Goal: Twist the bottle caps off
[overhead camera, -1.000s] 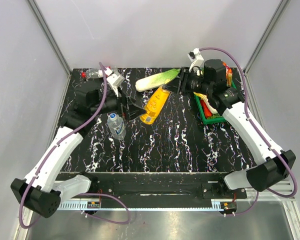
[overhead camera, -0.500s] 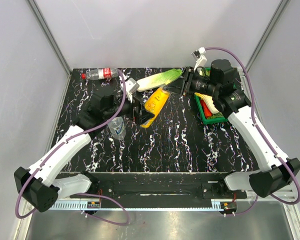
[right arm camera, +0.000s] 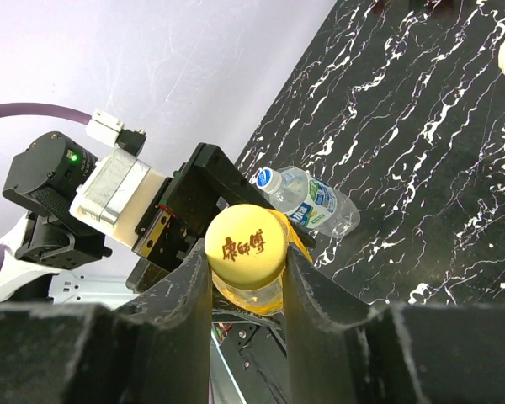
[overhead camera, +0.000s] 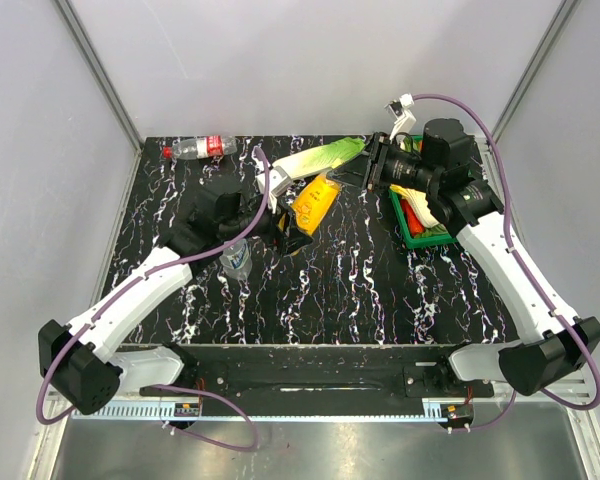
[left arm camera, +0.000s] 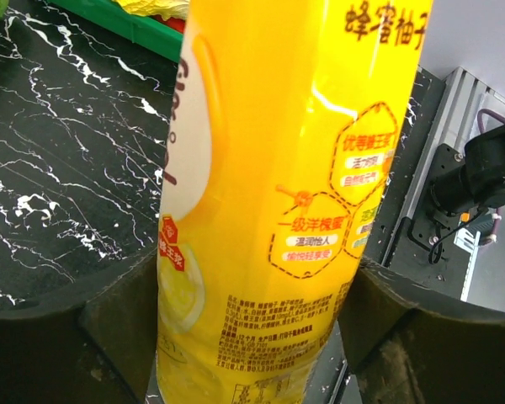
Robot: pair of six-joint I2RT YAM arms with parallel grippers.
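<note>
Black marbled table [overhead camera: 380, 290]: toward 12 o'clock the juice bottle [overhead camera: 315, 200] hangs tilted, neck aimed at 2 o'clock. The right gripper [right arm camera: 246, 268] is clamped on its yellow cap [right arm camera: 246, 244], and the left gripper [left arm camera: 252, 324] squeezes the body (firmly, I'd hope), so twist the cap only.

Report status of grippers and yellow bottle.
Left gripper closed on yellow bottle. Right gripper clamped on its yellow cap. Clear bottle stands below, apart.

The black tabletop [overhead camera: 360, 290], veined with white, carries a red-labelled bottle [overhead camera: 202, 148] lying on its side at the far left corner. A clear bottle with a blue-and-white label [overhead camera: 236, 258] stands left of centre. A green-and-white leafy item [overhead camera: 318, 158] lies near the far edge, and a green tray [overhead camera: 420, 238] sits at the right.
</note>
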